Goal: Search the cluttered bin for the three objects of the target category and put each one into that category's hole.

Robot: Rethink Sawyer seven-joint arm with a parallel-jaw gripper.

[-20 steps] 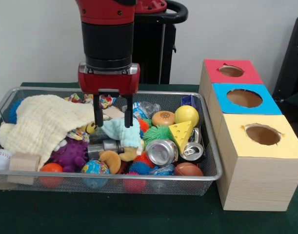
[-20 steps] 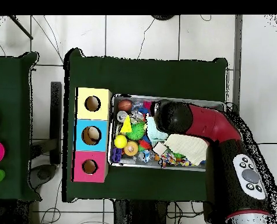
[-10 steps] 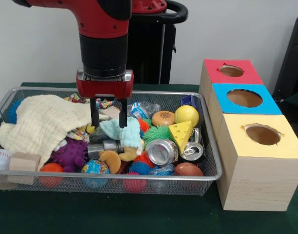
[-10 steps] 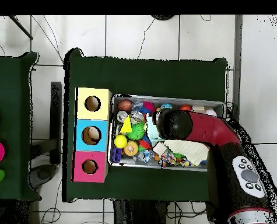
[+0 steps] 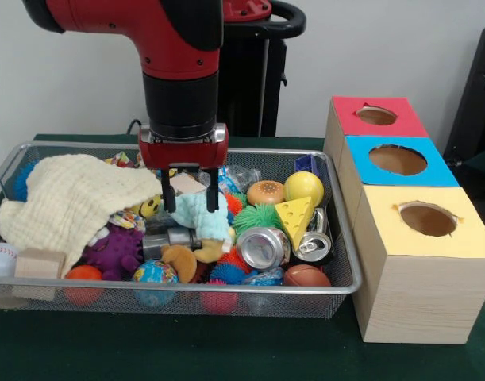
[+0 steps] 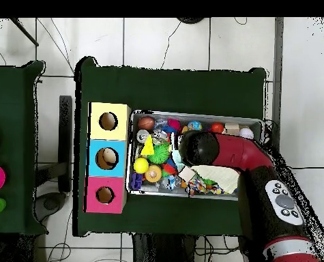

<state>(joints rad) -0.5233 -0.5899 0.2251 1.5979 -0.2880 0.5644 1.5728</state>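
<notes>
The wire mesh bin [image 5: 186, 292] is full of toys and cans; it also shows in the overhead view [image 6: 192, 114]. My gripper [image 5: 190, 197] hangs open inside it, its fingers [image 5: 168, 198] on either side of the top of a light blue plush toy [image 5: 201, 218]. Nothing is lifted. The red-faced hole [image 5: 376, 116] is on the far box, beyond the bin's right end; in the overhead view it [image 6: 105, 195] is the lowest of three. In the overhead view the arm [image 6: 219, 150] covers the gripper.
A cream cloth [image 5: 75, 198] covers the bin's left part. Around the gripper lie a burger toy [image 5: 266, 191], yellow ball [image 5: 304, 188], cheese wedge [image 5: 294, 221], two cans [image 5: 262, 248], a football [image 5: 306, 276] and purple plush [image 5: 115, 250]. Blue-faced [image 5: 398, 159] and yellow-faced [image 5: 427, 218] holes are nearer.
The gripper has shifted right in the front view and dropped a little, still over the light blue plush. It stays open. The bin's objects have not moved.
</notes>
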